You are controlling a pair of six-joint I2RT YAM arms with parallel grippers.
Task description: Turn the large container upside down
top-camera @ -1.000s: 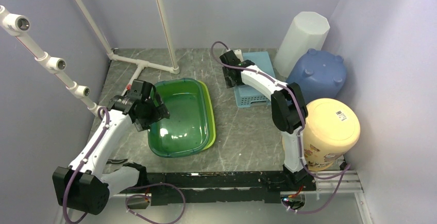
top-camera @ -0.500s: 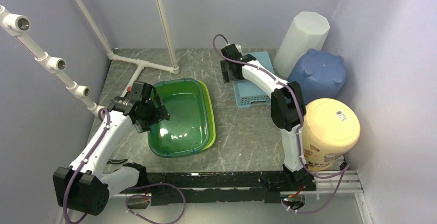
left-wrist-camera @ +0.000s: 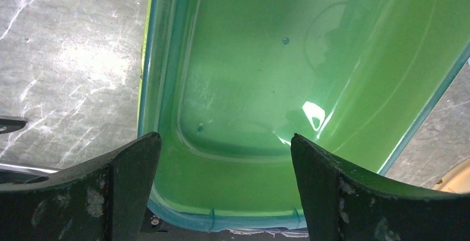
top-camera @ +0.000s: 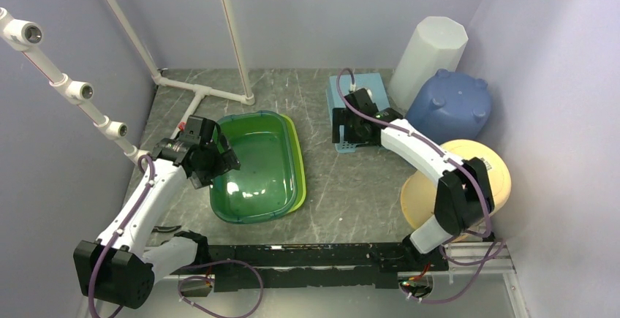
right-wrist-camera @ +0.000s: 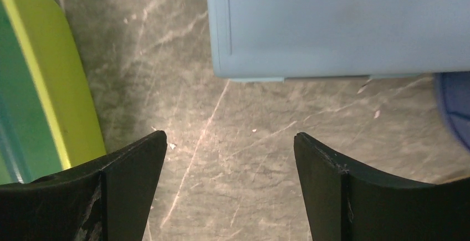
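Observation:
The large container, a green tub (top-camera: 256, 168), stands upright at the table's left-centre, nested in a yellow-green tub (top-camera: 298, 159). My left gripper (top-camera: 221, 161) hangs open over the tub's left rim. In the left wrist view its fingertips (left-wrist-camera: 151, 141) are above the inside of the green tub (left-wrist-camera: 249, 58) without touching it. My right gripper (top-camera: 340, 134) is open over bare table beside the light blue basket (top-camera: 362, 113). The right wrist view has nothing between the right gripper's (right-wrist-camera: 230, 137) fingers, with the basket (right-wrist-camera: 343, 25) ahead and the yellow-green tub (right-wrist-camera: 61, 86) at the left.
A tall white container (top-camera: 431, 55), an upturned blue bucket (top-camera: 450, 106) and a cream bucket (top-camera: 468, 179) crowd the right side by the wall. A white pipe frame (top-camera: 201, 91) stands at the back left. Walls close in on three sides.
The right arm has pulled its gripper back from the basket's far left corner to the basket's near left side, and its elbow has dropped to the right. The left arm has barely moved.

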